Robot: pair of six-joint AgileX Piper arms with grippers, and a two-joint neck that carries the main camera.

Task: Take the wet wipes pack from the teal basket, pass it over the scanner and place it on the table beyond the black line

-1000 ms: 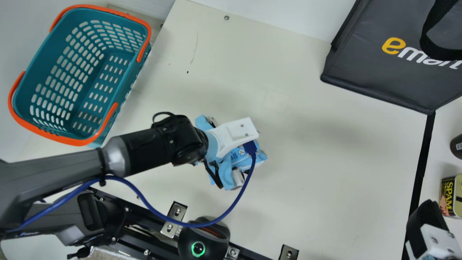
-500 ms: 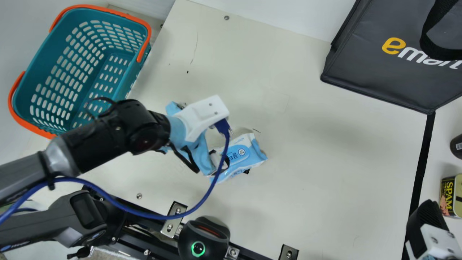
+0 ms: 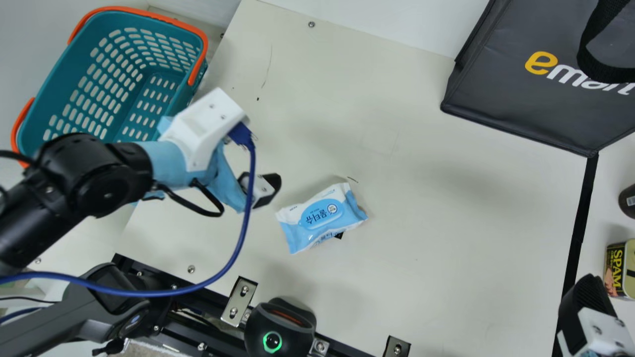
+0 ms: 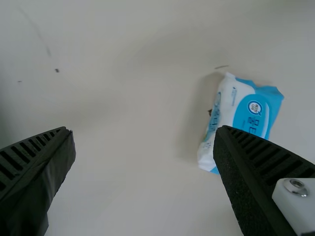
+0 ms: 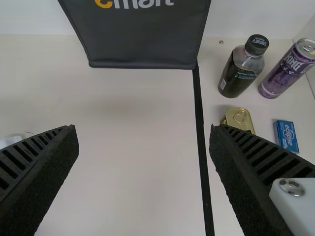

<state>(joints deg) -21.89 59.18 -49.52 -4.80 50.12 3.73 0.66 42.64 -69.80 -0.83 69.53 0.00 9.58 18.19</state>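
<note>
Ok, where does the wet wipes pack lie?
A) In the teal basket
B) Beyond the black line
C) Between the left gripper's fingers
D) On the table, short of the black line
D: the wet wipes pack lies on the table, on the teal basket's side of the black line.

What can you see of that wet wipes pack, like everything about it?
The wet wipes pack looks like soft, slightly crinkled plastic film, white and light blue, with a blue oval bearing dark lettering and a small round badge. It lies label up on the cream table, between the teal basket and the black line. A small black patch shows at one edge. The open left gripper isn't touching it.
</note>
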